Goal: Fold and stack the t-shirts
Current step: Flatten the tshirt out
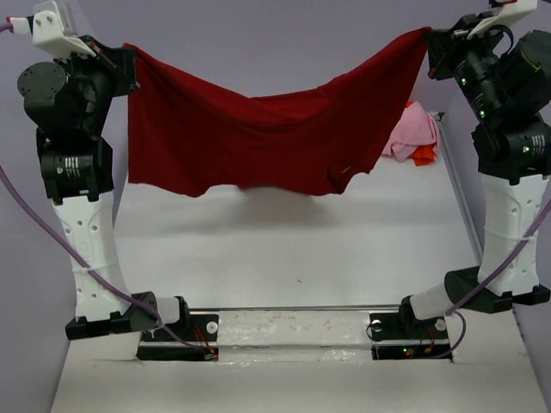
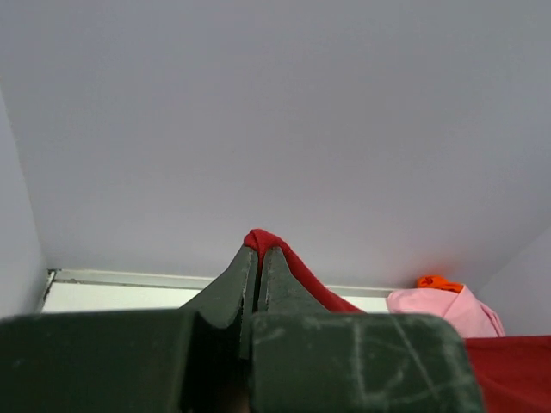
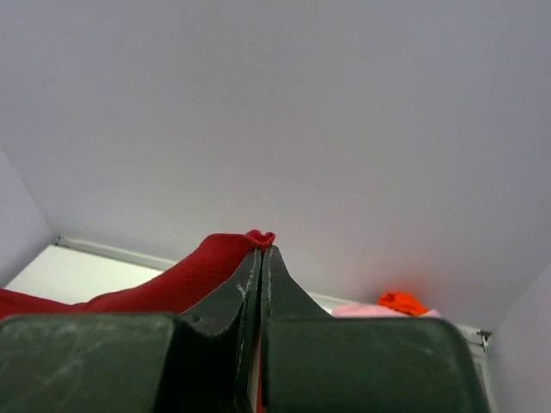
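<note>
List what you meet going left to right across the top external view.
left gripper → dark red t-shirt → light pink t-shirt. The orange t-shirt and right gripper overlap the pink one's span, so they are left unordered.

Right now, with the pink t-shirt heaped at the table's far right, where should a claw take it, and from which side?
Probably the raised bunch on top of the pink t-shirt, coming down from above on its centre-facing side: it lies crumpled with no flat edge showing, and the orange t-shirt lies against its near side.
</note>
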You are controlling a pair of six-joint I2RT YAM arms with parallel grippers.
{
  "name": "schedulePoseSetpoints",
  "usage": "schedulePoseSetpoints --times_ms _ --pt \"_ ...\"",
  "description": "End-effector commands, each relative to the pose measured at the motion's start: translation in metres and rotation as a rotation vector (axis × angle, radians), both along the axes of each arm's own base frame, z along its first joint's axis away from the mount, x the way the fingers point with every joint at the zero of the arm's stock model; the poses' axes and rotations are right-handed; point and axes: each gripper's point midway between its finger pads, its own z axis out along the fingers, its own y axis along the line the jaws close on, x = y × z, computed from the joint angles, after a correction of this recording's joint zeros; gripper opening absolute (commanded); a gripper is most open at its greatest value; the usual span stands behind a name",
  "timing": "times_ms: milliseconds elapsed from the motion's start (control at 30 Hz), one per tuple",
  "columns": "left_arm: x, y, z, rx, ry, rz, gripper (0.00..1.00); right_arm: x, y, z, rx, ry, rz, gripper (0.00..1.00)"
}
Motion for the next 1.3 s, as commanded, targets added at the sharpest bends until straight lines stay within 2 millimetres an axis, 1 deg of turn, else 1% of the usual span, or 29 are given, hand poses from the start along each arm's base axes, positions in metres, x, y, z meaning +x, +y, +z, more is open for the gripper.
schedulePoseSetpoints --times_ms 0,33,67,100,133,167,200,233,267,300,333,367,400,433,500,533,600,667,700,767,800,833,867,900,933,1033,1100,1167,1267 --pt "-0.018 -0.011 -0.018 -0.037 -0.018 -0.054 0.0 0.0 0.007 -0.029 -0.003 0.057 0.039 0.0" --pt "-0.018 -0.017 -0.066 -0.045 0.068 -0.087 0.0 0.005 0.013 -0.046 0.02 0.104 0.062 0.0" --pt "-0.021 -0.02 -0.085 -0.032 0.084 -0.108 0.0 0.005 0.014 -0.059 0.019 0.133 0.07 0.0" --pt "-0.028 -0.031 -0.135 -0.031 0.17 -0.16 0.0 0.019 0.019 -0.099 0.015 0.229 0.077 0.0" --pt "-0.033 -0.037 -0.161 -0.027 0.213 -0.194 0.0 0.022 0.02 -0.117 0.029 0.27 0.08 0.0" --pt "-0.035 -0.044 -0.214 -0.06 0.323 -0.224 0.0 0.02 0.021 -0.125 0.037 0.279 0.084 0.0" --pt "-0.042 -0.049 -0.235 -0.091 0.369 -0.24 0.0 0.021 0.022 -0.139 0.043 0.306 0.087 0.0" --pt "-0.053 -0.05 -0.25 -0.12 0.397 -0.233 0.0 0.026 0.026 -0.181 0.06 0.396 0.095 0.0" --pt "-0.058 -0.052 -0.271 -0.15 0.453 -0.231 0.0 0.025 0.028 -0.196 0.066 0.421 0.107 0.0" --pt "-0.067 -0.056 -0.302 -0.179 0.552 -0.228 0.0 0.025 0.03 -0.206 0.075 0.426 0.117 0.0" --pt "-0.077 -0.06 -0.34 -0.216 0.648 -0.195 0.0 0.021 0.028 -0.216 0.089 0.437 0.104 0.0" --pt "-0.086 -0.067 -0.357 -0.238 0.684 -0.204 0.0 0.023 0.026 -0.252 0.095 0.504 0.083 0.0" --pt "-0.101 -0.074 -0.38 -0.259 0.715 -0.209 0.0 0.026 0.023 -0.262 0.096 0.511 0.061 0.0" --pt "-0.113 -0.093 -0.386 -0.302 0.736 -0.266 0.0 0.029 0.022 -0.283 0.095 0.556 0.047 0.0" --pt "-0.133 -0.105 -0.392 -0.335 0.727 -0.297 0.0 0.034 0.023 -0.3 0.092 0.596 0.045 0.0" --pt "-0.144 -0.116 -0.394 -0.368 0.753 -0.333 0.0 0.038 0.027 -0.312 0.098 0.63 0.055 0.0" --pt "-0.163 -0.118 -0.413 -0.397 0.842 -0.316 0.0 0.043 0.03 -0.32 0.102 0.653 0.066 0.0" --pt "-0.174 -0.109 -0.442 -0.403 0.953 -0.234 0.0 0.046 0.031 -0.326 0.105 0.67 0.067 0.0" --pt "-0.184 -0.102 -0.471 -0.377 1.069 -0.172 0.04 0.048 0.032 -0.332 0.103 0.682 0.064 0.0" --pt "-0.185 -0.102 -0.483 -0.354 1.128 -0.147 0.13 0.05 0.031 -0.337 0.097 0.691 0.06 0.0" --pt "-0.186 -0.103 -0.486 -0.345 1.152 -0.131 0.25 0.052 0.031 -0.342 0.092 0.7 0.055 0.0" --pt "-0.177 -0.094 -0.485 -0.316 1.158 -0.06 0.41 0.052 0.031 -0.345 0.09 0.708 0.057 0.0" --pt "-0.173 -0.089 -0.483 -0.302 1.159 -0.019 0.72 0.052 0.031 -0.347 0.089 0.712 0.056 0.0" --pt "-0.159 -0.079 -0.471 -0.267 1.124 0.049 0.91 0.051 0.031 -0.349 0.089 0.716 0.058 0.0" --pt "-0.152 -0.077 -0.46 -0.261 1.103 0.067 0.99 0.051 0.031 -0.349 0.086 0.715 0.058 0.0" --pt "-0.124 -0.08 -0.423 -0.242 1.023 0.069 0.99 0.049 0.029 -0.353 0.075 0.721 0.052 0.0" --pt "-0.111 -0.078 -0.412 -0.233 0.992 0.092 0.99 0.048 0.028 -0.354 0.073 0.722 0.049 0.0" --pt "-0.096 -0.072 -0.416 -0.217 0.984 0.152 0.99 0.048 0.029 -0.354 0.071 0.72 0.052 0.0" --pt "-0.089 -0.069 -0.45 -0.172 1.061 0.188 0.98 0.047 0.029 -0.356 0.066 0.724 0.054 0.0"
